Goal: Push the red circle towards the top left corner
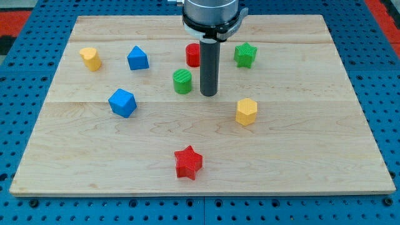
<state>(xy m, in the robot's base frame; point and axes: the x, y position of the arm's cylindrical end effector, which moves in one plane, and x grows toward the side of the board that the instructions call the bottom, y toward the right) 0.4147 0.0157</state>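
1. My tip (pixel 209 94) rests on the wooden bench (pixel 300 162) near the middle. The tool is a plain dark rod with nothing to open or close, and it holds nothing.
2. The red circle (pixel 192 55) sits just to the view's left of the rod and above the tip, partly hidden behind it; whether they touch I cannot tell.
3. The green circle (pixel 182 82) stands just left of the tip, apart from it.
4. The green star (pixel 245 55) lies to the upper right, and the yellow hexagon (pixel 246 112) to the lower right.
5. The blue house-shaped block (pixel 137 58), the blue cube (pixel 122 102) and another yellow block (pixel 91 59) sit well to the left.
6. The red star (pixel 188 162) lies near the bottom edge.
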